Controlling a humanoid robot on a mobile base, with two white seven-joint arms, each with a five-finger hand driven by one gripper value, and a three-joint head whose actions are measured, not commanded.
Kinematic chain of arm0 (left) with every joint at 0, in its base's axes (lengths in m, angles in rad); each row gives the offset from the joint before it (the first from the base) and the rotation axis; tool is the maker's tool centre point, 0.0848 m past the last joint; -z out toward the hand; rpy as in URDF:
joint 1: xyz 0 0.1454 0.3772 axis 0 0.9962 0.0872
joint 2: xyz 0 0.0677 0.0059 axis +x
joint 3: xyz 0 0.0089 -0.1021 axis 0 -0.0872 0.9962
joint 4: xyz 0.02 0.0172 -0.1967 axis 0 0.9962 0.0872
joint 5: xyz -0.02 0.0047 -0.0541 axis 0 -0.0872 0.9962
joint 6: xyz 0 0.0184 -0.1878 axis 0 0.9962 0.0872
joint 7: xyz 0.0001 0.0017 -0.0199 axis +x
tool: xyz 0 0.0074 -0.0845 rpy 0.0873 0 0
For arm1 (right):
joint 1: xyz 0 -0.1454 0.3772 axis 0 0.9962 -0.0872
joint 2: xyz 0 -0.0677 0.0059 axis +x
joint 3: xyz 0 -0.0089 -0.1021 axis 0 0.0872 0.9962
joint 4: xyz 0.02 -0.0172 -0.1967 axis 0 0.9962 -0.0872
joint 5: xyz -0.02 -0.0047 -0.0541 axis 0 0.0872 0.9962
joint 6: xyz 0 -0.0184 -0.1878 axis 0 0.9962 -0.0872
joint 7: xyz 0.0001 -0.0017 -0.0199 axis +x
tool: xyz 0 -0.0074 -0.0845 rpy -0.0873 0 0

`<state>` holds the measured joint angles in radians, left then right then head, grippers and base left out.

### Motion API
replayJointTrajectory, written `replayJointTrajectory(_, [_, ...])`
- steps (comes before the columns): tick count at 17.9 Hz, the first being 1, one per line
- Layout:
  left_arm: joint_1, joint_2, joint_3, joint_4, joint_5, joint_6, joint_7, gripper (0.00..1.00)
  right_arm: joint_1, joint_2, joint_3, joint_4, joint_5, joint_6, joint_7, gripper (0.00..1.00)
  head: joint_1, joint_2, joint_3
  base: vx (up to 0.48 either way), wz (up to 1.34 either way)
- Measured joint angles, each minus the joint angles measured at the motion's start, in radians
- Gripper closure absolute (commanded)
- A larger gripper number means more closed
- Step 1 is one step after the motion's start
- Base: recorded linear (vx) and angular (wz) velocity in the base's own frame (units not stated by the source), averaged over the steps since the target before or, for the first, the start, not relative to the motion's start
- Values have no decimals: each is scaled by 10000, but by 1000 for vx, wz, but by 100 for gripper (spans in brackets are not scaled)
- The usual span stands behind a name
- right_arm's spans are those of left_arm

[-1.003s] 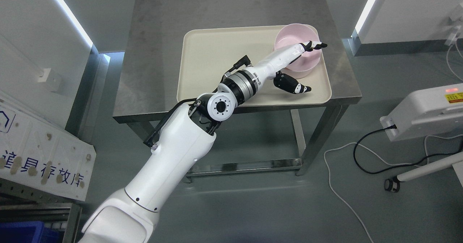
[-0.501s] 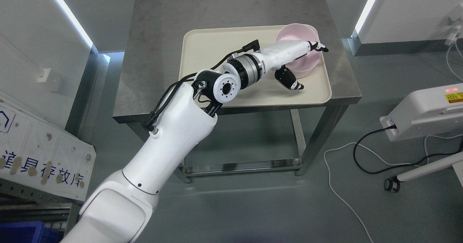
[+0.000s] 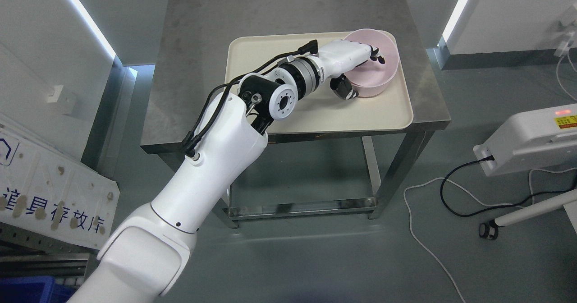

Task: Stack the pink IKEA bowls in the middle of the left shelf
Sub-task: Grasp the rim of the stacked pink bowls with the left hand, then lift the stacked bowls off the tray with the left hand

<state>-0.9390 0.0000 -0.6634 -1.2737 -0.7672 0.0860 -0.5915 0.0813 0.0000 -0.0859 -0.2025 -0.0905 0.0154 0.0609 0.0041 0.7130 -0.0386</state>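
Left hand (image 3: pixel 349 64) clamped on the pink bowl (image 3: pixel 376 61), fingers (image 3: pixel 375 54) hooked over the near rim, thumb pressed outside the wall, bowl sitting in the far right corner of the cream tray (image 3: pixel 261 59), tray on the steel bench (image 3: pixel 203 46).

Bowl (image 3: pixel 378 71) on tray (image 3: pixel 270 68); tray on table (image 3: pixel 203 68)

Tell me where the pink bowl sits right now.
In the head view, the pink bowl sits in the far right corner of the beige tray on the steel table, with the left hand at its rim.
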Motion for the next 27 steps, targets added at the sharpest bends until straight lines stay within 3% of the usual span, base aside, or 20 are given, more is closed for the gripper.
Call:
replayJointTrajectory(4, [240,0,-8,125,-365,-333,-4,56,0,0,0,0,0,0,1,0,0,0,0,0,0])
replayJointTrajectory(7, [485,0,162,182,-490,-1175,95,85,0,0,0,0,0,0,2,0,0,0,0,0,4])
replayJointTrajectory(9, [653,0,445,222,-518,-2221,71,99,0,0,0,0,0,-1,3,0,0,0,0,0,6])
replayJointTrajectory(13, [932,0,1216,284,-498,-3792,-66,100,0,0,0,0,0,-2,32,0,0,0,0,0,0])
replayJointTrajectory(22, [1323,0,3578,-210,403,-5954,98,99,0,0,0,0,0,-2,25,0,0,0,0,0,0])
replayJointTrajectory(27, [2209,0,4919,-1126,1143,-6899,-133,99,0,0,0,0,0,-4,-16,0,0,0,0,0,0])
